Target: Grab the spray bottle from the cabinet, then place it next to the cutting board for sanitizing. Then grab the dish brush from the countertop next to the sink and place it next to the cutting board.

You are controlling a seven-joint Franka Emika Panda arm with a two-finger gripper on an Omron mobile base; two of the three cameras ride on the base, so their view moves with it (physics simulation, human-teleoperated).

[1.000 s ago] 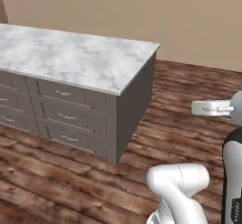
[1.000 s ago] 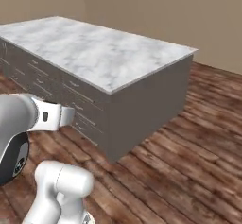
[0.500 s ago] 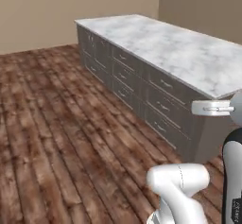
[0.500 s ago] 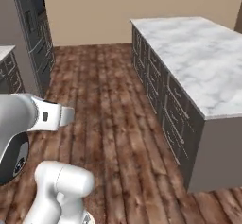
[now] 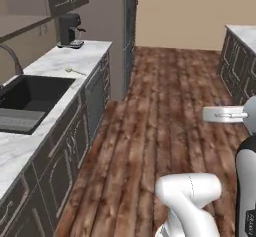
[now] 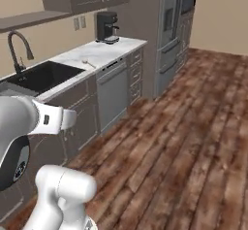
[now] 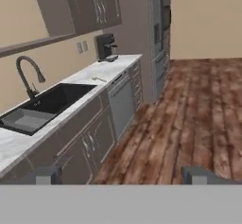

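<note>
My gripper (image 7: 123,176) is open and holds nothing; it hangs over the wooden floor, well short of the countertop (image 7: 115,65). The slim cream dish brush (image 7: 98,80) lies on that white marble countertop (image 5: 80,57) beyond the black sink (image 7: 53,102), toward the coffee machine. The dish brush (image 5: 75,71) and sink (image 5: 31,97) sit at the left of the left base view. From the right base, the brush (image 6: 88,63) lies just right of the sink (image 6: 46,74). Dark wall cabinets (image 7: 90,4) hang above with doors shut. Spray bottle and cutting board are out of view.
A dark faucet (image 7: 28,74) rises behind the sink. A black coffee machine (image 6: 106,26) stands at the counter's far end, beside a tall fridge (image 6: 169,30). A dishwasher front (image 6: 112,95) sits under the counter. Part of an island (image 5: 241,46) shows at right. Wooden floor (image 5: 165,121) lies open between.
The whole picture has swung: the base turned away from the marble island toward the sink counter. The arm keeps the same pose relative to the cameras.
</note>
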